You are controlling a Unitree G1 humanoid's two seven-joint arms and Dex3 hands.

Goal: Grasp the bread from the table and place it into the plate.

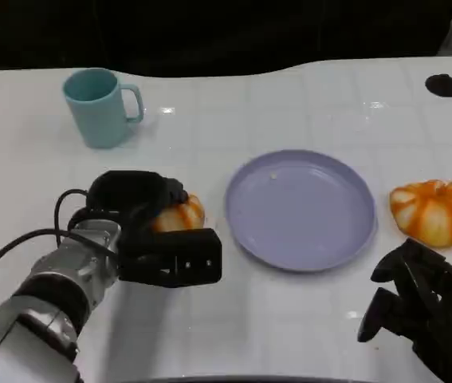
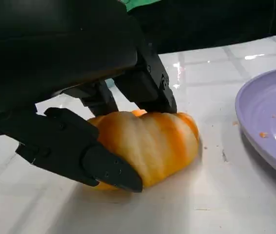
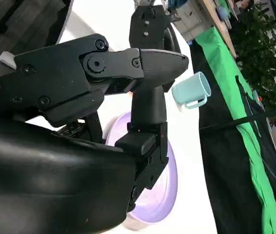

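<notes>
left hand [image 1: 150, 231] is closing its fingers [image 2: 79, 151] round the bread [image 2: 150, 144], which sits on the white worktop [image 1: 289, 319] just left of the purple plate [image 1: 301, 209]. right hand [image 1: 421, 307] hangs near the front edge, fingers loosely curled, holding nothing. second bread [image 1: 434, 209] right of the plate, teal mug [image 1: 98, 106] at the back.

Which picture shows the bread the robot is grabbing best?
The left wrist view: the bread is big and close there, lying on the table with the left hand closing around it. In the head view that hand covers most of the bread. I cannot find it in the right wrist view.
</notes>
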